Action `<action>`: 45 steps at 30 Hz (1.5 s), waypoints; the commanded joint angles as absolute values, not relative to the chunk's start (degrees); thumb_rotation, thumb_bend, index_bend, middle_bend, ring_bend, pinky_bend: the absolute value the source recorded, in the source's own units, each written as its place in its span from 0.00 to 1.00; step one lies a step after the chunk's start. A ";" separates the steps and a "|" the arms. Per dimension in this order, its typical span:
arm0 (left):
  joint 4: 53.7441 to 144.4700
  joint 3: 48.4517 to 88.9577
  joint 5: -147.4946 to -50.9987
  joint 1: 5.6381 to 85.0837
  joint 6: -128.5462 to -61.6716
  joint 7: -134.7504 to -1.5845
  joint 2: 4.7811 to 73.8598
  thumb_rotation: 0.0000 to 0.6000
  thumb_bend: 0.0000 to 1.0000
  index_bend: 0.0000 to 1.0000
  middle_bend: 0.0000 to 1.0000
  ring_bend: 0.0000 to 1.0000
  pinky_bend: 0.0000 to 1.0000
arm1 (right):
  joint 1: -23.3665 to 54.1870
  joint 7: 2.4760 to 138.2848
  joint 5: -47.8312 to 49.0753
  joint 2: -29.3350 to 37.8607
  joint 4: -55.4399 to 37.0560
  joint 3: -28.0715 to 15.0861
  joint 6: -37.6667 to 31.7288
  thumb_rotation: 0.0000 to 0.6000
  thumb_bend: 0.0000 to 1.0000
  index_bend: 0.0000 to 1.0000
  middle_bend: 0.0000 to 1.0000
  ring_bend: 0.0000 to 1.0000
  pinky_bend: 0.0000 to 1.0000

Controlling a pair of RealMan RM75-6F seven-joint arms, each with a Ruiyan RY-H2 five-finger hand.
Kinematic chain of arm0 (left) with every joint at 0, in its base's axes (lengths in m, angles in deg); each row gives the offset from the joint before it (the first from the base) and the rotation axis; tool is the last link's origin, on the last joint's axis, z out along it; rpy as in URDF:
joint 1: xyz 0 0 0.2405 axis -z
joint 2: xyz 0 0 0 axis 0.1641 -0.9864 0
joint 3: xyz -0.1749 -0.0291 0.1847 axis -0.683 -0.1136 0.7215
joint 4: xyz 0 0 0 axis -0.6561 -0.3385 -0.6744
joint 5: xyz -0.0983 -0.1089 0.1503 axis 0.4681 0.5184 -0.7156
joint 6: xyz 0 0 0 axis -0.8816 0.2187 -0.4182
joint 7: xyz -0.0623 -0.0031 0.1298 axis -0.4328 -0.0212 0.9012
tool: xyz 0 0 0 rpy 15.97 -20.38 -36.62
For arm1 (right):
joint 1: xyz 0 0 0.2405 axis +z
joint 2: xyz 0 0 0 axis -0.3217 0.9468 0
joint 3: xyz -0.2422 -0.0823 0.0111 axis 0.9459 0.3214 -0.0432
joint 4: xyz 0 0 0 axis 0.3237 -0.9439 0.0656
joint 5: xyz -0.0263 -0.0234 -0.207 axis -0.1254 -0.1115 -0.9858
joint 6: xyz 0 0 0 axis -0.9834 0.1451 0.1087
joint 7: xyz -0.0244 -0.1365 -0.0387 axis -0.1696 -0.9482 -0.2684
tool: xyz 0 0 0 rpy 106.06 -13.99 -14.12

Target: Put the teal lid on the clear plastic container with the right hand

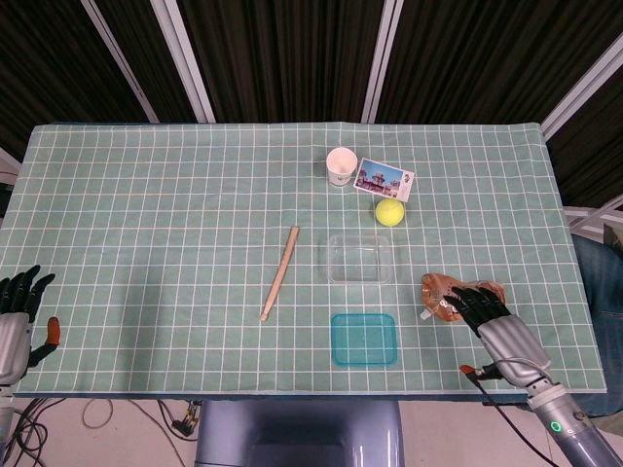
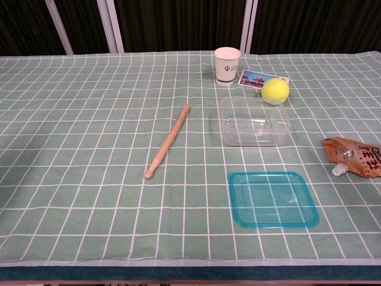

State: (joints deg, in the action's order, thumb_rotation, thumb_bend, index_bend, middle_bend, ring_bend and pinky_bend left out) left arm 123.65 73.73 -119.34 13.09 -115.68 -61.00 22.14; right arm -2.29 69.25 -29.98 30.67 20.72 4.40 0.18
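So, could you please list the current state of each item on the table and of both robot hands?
teal lid: flat on the cloth, off the container, untouched
clear plastic container: uncovered, empty
paper cup: upright
tennis ball: resting beside the container
brown pouch: lying flat, cap on
wooden stick: lying flat
right robot hand: fingers spread, over the pouch, holding nothing
left robot hand: fingers apart, at the table edge, holding nothing

The lid (image 1: 364, 339) lies low in the frame, just below the container (image 1: 360, 258) at centre. Left of both, the stick (image 1: 279, 272) lies slanted. Above the container sit the ball (image 1: 389, 211), then the card (image 1: 385, 179) and the cup (image 1: 341, 165) to its left. The pouch (image 1: 458, 297) lies at right, with the right hand (image 1: 496, 326) overlapping its lower edge
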 commanded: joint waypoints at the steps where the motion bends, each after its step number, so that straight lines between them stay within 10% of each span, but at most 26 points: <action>1: 123.71 73.74 -119.35 13.13 -115.57 -61.32 21.97 1.00 0.57 0.11 0.00 0.00 0.00 | 2.12 56.38 -18.88 29.91 29.85 1.49 -7.89 1.00 0.16 0.04 0.06 0.00 0.00; 17: 124.33 73.76 -118.67 13.19 -114.84 -62.61 21.35 1.00 0.57 0.11 0.00 0.00 0.00 | 10.30 22.72 13.93 12.41 39.79 -0.42 -2.20 1.00 0.16 0.00 0.06 0.00 0.00; 45: 124.73 73.66 -117.74 13.25 -114.34 -62.80 21.07 1.00 0.57 0.11 0.00 0.00 0.00 | 16.02 17.17 21.57 -3.05 32.60 -1.06 6.87 1.00 0.16 0.00 0.13 0.00 0.00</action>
